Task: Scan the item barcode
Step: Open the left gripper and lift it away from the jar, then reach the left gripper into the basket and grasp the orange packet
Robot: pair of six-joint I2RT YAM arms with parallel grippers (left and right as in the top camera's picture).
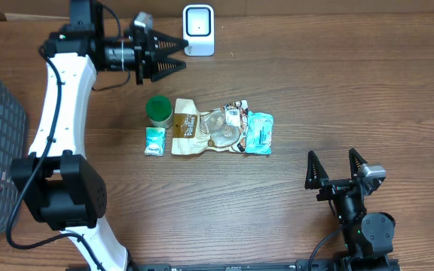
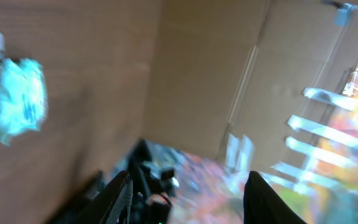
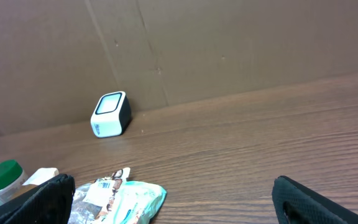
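- At the far edge of the table, the left gripper (image 1: 178, 56) hangs with its jaws partly spread and nothing between them. Its tips point at the white scanner (image 1: 198, 30) just beside it.
- Near the table's front right corner, the right gripper (image 1: 331, 158) has its jaws spread wide and is also empty.
- Around the table's middle the items lie in one group, well apart from the scanner: a green-lidded jar (image 1: 159, 110), a small teal sachet (image 1: 154, 141), a brown pouch (image 1: 187, 126), a clear packet (image 1: 224, 126) and a teal packet (image 1: 259, 132).
- No item is held in front of the scanner, so I judge that no scan is happening now.
- Whether any barcode has been read, I cannot tell.
- What remains, I think: grasp one item and turn its barcode toward the scanner.
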